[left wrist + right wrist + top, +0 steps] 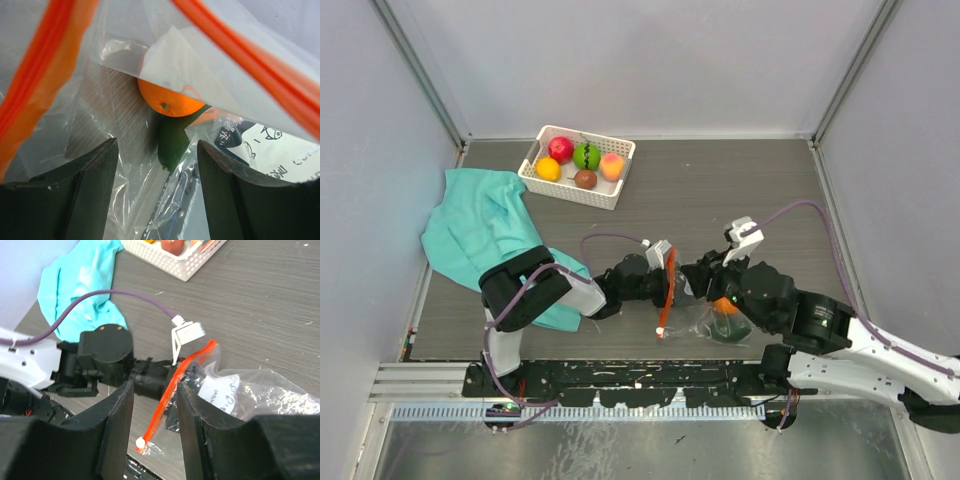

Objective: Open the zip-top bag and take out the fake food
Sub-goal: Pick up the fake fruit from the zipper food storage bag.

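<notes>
Orange-red zipper strip [167, 397] marks the mouth of the zip-top bag [270, 395], which lies on the dark wood-grain surface [740, 190] between the two wrists. The strip lies below and beyond the fingers of the right end effector [155, 386], whose jaws stand partly apart with a visible gap between them. Neither finger touches the strip.

The left end effector [157, 147] meets the bag at its mouth from the opposite side. Its jaws are spread wide, with only loose clear film lying between them and nothing clamped. Its camera looks between the two halves of the strip into the bag.

Fake food [728, 322] sits inside the bag: an orange fruit [167, 97] touching a dark green fruit [172, 142] beneath it, beside the bag's white label [280, 150].

Well apart from the bag, toward the far wall and the left arm's side, a white slotted basket [605, 195] holds five more pieces: red, green, peach, orange-yellow and brown. A teal cloth [475, 225] lies left of the bag, beyond the left arm.
</notes>
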Motion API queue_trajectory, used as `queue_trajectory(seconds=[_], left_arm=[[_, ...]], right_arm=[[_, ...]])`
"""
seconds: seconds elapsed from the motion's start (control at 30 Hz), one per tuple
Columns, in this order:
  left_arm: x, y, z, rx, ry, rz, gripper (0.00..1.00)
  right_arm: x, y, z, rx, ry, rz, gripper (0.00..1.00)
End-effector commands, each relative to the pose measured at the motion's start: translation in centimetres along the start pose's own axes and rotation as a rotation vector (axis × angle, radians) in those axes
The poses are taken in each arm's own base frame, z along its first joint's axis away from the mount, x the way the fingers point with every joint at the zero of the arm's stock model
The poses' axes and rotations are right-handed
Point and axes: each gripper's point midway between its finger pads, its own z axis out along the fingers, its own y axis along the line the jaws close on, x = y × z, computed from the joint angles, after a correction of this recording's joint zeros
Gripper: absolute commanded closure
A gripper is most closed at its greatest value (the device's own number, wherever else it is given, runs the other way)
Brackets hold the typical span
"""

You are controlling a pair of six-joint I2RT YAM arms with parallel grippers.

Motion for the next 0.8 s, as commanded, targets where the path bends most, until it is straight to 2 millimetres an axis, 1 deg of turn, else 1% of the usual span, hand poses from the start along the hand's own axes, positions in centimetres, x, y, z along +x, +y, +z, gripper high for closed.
queue_trajectory(seconds=[0.0, 0.13, 0.23, 0.37, 0.5, 0.53, 0.57, 0.6, 0.67, 0.77], left_arm=[[-1.2, -2.2, 0.6, 0.073, -0.031, 0.053, 0.35], [-1.3, -2.2, 0.6, 0.08, -0.032, 0.054, 0.33], [-1.3, -2.3, 0.6, 0.083, -0.032, 0.053, 0.33], [-1.4, -2.2, 0.6, 0.083, -0.034, 0.05, 0.33], [-1.3, -2.2, 0.5, 0.09, -0.033, 0.048, 0.33], [-1.3, -2.2, 0.5, 0.091, -0.035, 0.049, 0.33], [-1.5, -2.2, 0.5, 0.092, -0.037, 0.049, 0.33], [-1.5, -2.1, 0.5, 0.09, -0.038, 0.049, 0.33], [-1.4, -2.0, 0.5, 0.089, -0.038, 0.048, 0.33], [-1.5, -2.0, 0.4, 0.088, -0.038, 0.047, 0.33]], right_arm=[[-2.1, -2.3, -0.2, 0.028, -0.078, 0.068, 0.55], [-1.9, -5.9, 0.2, 0.163, -0.065, 0.103, 0.6], [-1.0, -8.2, 0.8, 0.25, -0.026, 0.136, 0.61], [0.7, -11.2, 1.4, 0.344, 0.024, 0.189, 0.64], [2.6, -14.2, 1.3, 0.427, 0.067, 0.258, 0.68], [3.2, -14.7, 1.2, 0.442, 0.079, 0.278, 0.7], [3.7, -15.7, 1.0, 0.477, 0.085, 0.301, 0.73], [4.5, -15.7, 1.1, 0.467, 0.111, 0.33, 0.77], [5.6, -16.3, 1.0, 0.492, 0.133, 0.373, 0.85], [7.4, -17.0, 0.8, 0.534, 0.17, 0.422, 0.9]])
